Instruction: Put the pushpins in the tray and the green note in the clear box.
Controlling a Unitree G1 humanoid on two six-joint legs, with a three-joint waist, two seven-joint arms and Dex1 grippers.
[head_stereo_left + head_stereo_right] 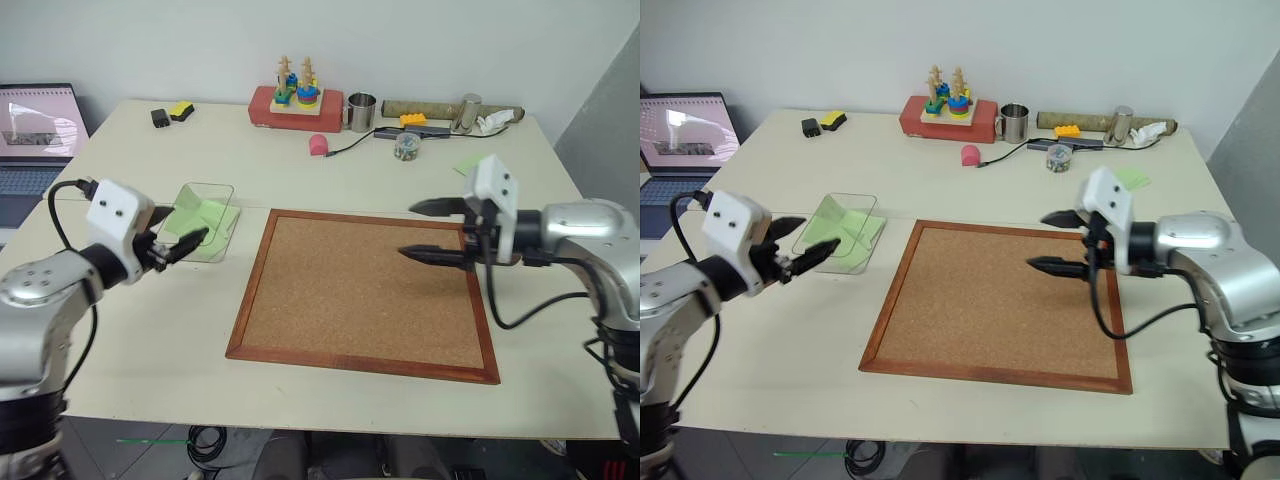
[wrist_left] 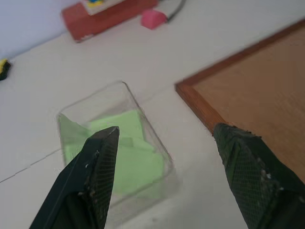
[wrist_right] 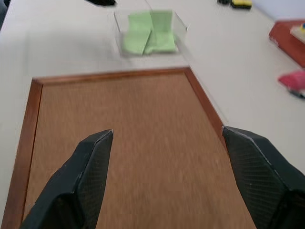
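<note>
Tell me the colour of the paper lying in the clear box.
Light green. The paper in the clear box shows best in the right wrist view.

A pale cream tabletop (image 1: 330, 175) carries everything, with a large wood-framed corkboard (image 1: 365, 292) lying flat at its middle and the clear box (image 1: 203, 222) just beside the board's left edge, green paper showing inside it. Along the far edge sit a black and a yellow block (image 1: 171, 114) at the left, a red base with stacked coloured toys (image 1: 296, 105), a metal cup (image 1: 361, 112), a yellow brick (image 1: 412, 120), a long brownish roll (image 1: 440, 109) and a second metal cylinder (image 1: 467, 112). Nearer the board lie a pink lump (image 1: 319, 145) with a black cable (image 1: 352, 146) running past it, a small round jar (image 1: 406, 146) and a green slip (image 1: 468, 163) towards the right edge.
</note>
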